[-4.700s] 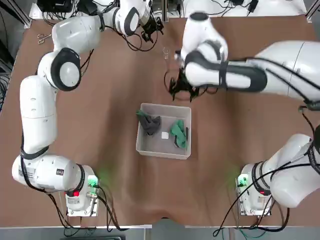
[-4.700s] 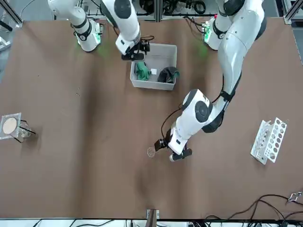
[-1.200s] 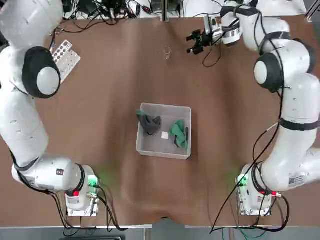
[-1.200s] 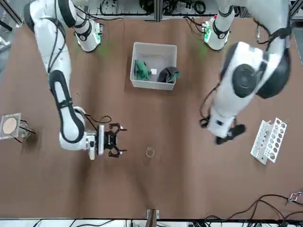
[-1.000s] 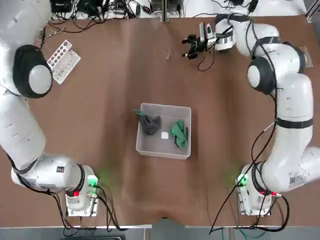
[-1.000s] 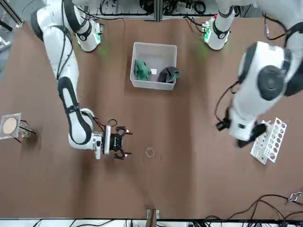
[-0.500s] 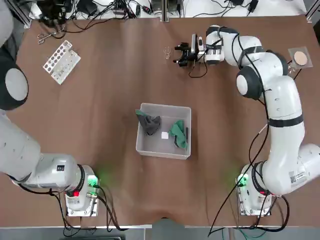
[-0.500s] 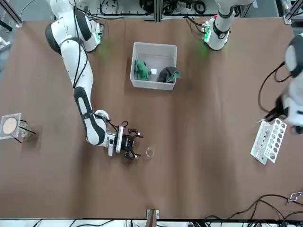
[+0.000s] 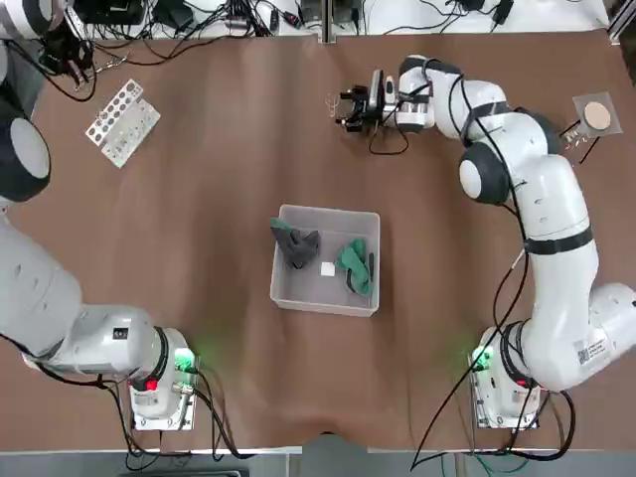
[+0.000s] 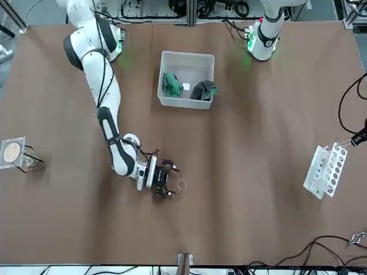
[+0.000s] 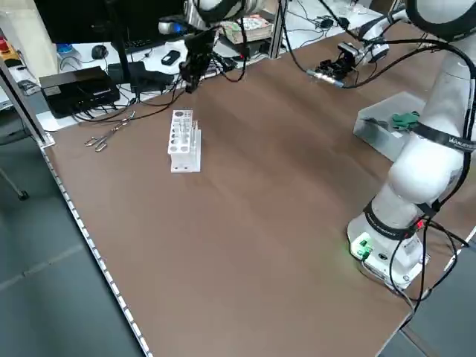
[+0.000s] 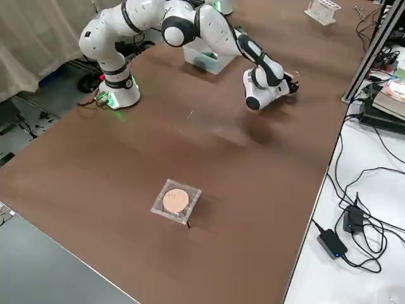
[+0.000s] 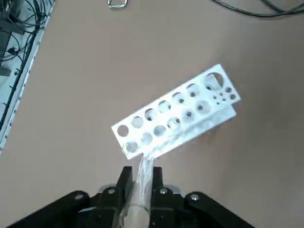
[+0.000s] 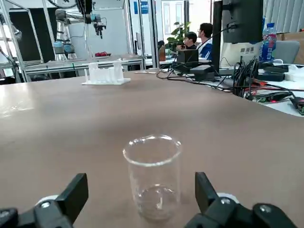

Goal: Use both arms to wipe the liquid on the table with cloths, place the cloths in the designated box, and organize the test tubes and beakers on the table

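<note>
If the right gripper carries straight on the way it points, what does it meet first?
Most likely the clear beaker, upright on the table just ahead of the right gripper's open fingers; exact depth is hard to judge.

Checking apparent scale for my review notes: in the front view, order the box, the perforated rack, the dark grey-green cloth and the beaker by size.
Largest to smallest:
1. box
2. perforated rack
3. dark grey-green cloth
4. beaker

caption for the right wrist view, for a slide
Open black two-finger right gripper facing a clear glass beaker upright on the brown table
</note>
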Available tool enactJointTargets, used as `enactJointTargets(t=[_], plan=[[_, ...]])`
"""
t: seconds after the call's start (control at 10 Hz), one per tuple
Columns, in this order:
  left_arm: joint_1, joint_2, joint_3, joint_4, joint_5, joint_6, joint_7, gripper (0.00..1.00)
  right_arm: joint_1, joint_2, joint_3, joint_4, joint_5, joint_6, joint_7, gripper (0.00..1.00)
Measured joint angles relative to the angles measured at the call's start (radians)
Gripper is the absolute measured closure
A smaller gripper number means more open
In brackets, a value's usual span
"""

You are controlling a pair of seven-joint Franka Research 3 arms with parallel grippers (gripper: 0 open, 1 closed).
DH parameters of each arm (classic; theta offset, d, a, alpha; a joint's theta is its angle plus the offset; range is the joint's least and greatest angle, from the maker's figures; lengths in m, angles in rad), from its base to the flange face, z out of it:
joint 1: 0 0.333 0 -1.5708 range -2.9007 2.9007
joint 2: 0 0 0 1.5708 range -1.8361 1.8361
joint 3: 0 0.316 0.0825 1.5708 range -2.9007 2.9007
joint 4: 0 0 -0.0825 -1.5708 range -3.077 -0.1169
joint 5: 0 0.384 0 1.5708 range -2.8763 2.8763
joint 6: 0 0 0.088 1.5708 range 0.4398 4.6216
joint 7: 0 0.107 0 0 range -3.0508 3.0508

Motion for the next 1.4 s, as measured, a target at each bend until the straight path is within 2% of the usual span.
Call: enactJointTargets(t=[0.4, 0.8, 1.1, 1.2, 1.4], plan=[[-0.001, 0.096, 0.004, 0.045, -0.001, 0.062, 0.006, 0.78, 0.033, 0.022, -0.003, 0.022, 0.042, 0.032, 0.001, 0.00], [0.001, 0.125, 0.007, 0.052, -0.037, 0.087, 0.010, 0.78, 0.062, 0.022, -0.004, 0.073, 0.059, 0.123, 0.008, 0.00], [0.000, 0.134, 0.006, 0.051, -0.044, 0.087, 0.011, 0.78, 0.091, 0.023, -0.005, 0.082, 0.089, 0.152, 0.021, 0.00], [-0.001, 0.135, 0.006, 0.051, -0.044, 0.087, 0.012, 0.77, 0.091, 0.023, -0.006, 0.084, 0.092, 0.153, 0.022, 0.01], [-0.002, 0.136, 0.005, 0.051, -0.044, 0.087, 0.019, 0.63, 0.091, 0.028, -0.011, 0.085, 0.097, 0.154, 0.023, 0.06]])
